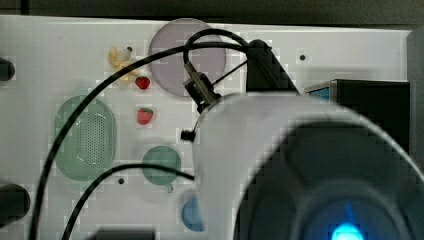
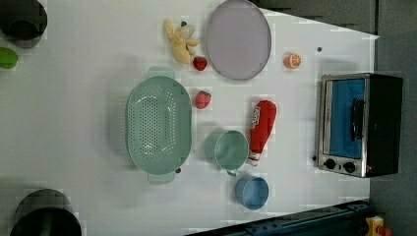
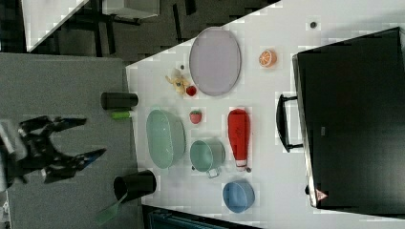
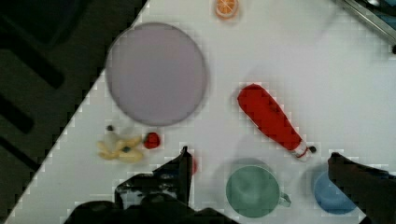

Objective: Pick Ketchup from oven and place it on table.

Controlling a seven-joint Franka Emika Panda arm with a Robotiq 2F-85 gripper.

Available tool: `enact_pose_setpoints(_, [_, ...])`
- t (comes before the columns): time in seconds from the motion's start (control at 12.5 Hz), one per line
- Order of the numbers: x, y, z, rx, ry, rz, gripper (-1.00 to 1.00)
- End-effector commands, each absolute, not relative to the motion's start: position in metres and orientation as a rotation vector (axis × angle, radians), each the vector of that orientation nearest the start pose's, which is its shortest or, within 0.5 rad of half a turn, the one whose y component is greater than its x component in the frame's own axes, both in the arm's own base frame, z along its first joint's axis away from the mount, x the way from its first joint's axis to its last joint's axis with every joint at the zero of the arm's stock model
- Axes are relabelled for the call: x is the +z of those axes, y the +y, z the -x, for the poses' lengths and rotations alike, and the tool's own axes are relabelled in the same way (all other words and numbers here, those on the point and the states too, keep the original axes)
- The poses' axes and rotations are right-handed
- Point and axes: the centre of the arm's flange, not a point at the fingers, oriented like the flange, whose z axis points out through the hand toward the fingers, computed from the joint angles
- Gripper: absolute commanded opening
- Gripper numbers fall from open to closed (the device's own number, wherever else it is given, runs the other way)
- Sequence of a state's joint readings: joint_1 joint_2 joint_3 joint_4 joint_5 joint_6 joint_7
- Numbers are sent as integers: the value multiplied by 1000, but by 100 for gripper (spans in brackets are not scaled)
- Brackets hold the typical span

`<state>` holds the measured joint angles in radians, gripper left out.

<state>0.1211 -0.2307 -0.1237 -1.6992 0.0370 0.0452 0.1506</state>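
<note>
Top view: arm [image 1: 300, 165] blocks much of frame; oven [image 1: 370, 107] at the top view's right, partly hidden; two strawberries [image 1: 144, 115] on surface [image 1: 60, 50].

Left view: ketchup [image 2: 261, 129] lies flat on surface [image 2: 74, 123], between green cup [image 2: 230, 150] and oven [image 2: 359, 123], apart from both; oven door shut.

Right view: ketchup [image 3: 239, 136] lying beside green cup [image 3: 206, 156], cap toward blue bowl [image 3: 238, 195].

Wrist view: hand [image 4: 261, 172] open, fingers wide apart, holding nothing, above surface; ketchup [image 4: 271, 119] lies between plate [image 4: 156, 74] and blue bowl [image 4: 334, 196].

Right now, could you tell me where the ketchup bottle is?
In the left view, the ketchup lies flat on the table, between the green cup and the closed oven.
</note>
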Motion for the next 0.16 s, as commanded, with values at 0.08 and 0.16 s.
enact_pose_setpoints(0.08, [629, -9, -499, 95, 1466, 2751, 100])
enact_pose_setpoints(0.16, [629, -9, -500, 92, 1466, 2750, 100])
